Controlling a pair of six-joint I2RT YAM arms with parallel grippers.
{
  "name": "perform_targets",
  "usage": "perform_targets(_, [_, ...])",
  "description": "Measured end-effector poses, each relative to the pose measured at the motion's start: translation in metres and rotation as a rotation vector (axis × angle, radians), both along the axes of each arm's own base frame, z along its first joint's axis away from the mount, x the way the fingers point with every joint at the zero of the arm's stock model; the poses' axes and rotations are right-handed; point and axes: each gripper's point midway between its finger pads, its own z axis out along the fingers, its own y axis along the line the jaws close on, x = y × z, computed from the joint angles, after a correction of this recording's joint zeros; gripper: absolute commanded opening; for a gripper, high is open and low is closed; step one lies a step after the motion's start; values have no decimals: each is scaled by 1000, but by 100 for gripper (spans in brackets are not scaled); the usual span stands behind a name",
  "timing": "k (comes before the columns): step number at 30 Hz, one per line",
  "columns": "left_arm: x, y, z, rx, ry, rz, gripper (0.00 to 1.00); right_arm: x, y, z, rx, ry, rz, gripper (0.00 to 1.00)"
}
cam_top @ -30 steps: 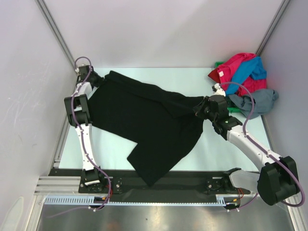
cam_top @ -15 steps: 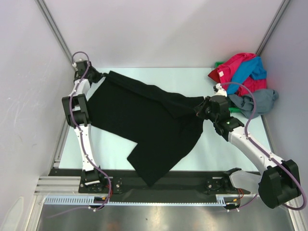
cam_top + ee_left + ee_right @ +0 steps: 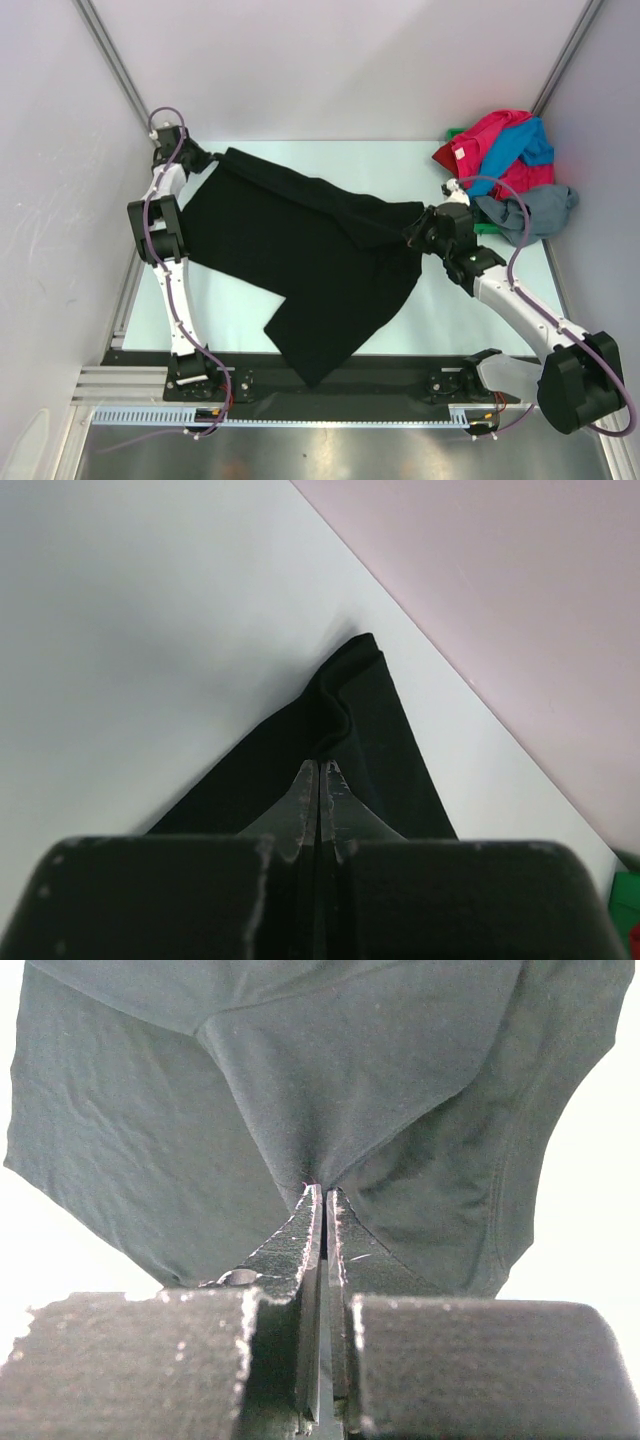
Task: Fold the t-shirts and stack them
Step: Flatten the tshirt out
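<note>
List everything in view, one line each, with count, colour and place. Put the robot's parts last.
black t-shirt: one, black, spread at a slant across the middle of the table, pinched at two ends
red-pink t-shirt: one, red-pink, in the crumpled pile at the far right corner
blue t-shirt: one, bright blue, same pile, lying over the red-pink one
grey t-shirt: one, grey, near side of that pile
green item: one, green, mostly hidden under the pile
table: one, pale white
left gripper: one, black, far left, shut on the black t-shirt
right gripper: one, black, right of centre, shut on the black t-shirt
</note>
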Motion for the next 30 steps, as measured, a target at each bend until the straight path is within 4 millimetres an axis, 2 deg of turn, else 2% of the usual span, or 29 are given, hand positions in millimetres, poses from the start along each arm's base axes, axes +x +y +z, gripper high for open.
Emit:
perform_targets(6, [-4, 4, -16, 10, 37, 4, 5, -4, 2, -19, -2, 50, 3, 0])
perform_targets(11, [-11, 8, -29, 18, 83, 17, 8, -9, 6, -25, 7, 69, 11, 0])
perform_targets(13, [-13, 10, -31, 21, 95, 18, 15, -11, 9, -26, 9, 74, 21, 0])
perform_targets(14, [-14, 11, -33, 27, 102, 19, 23, -12, 11, -26, 12, 75, 24, 0])
perform_targets(16, [-16, 13, -33, 41, 116, 25, 28, -14, 13, -28, 14, 79, 28, 0])
perform_targets(17, [-17, 14, -33, 43, 125, 27, 36, -14, 14, -28, 17, 81, 30, 0])
perform_targets(19, [-19, 18, -34, 59, 139, 40, 41, -15, 15, -28, 19, 82, 32, 0])
perform_targets(20, [-21, 19, -34, 64, 149, 51, 48, -16, 16, -28, 19, 82, 36, 0])
perform_targets(24, [-41, 22, -33, 97, 205, 95, 50, -16, 17, -28, 18, 82, 38, 1])
perform_targets(27, [-69, 9, -14, 116, 230, 105, 55, -16, 18, -29, 18, 83, 39, 1])
perform_targets(30, [-102, -36, 18, 124, 202, 53, 59, -15, 18, -32, 15, 89, 39, 1])
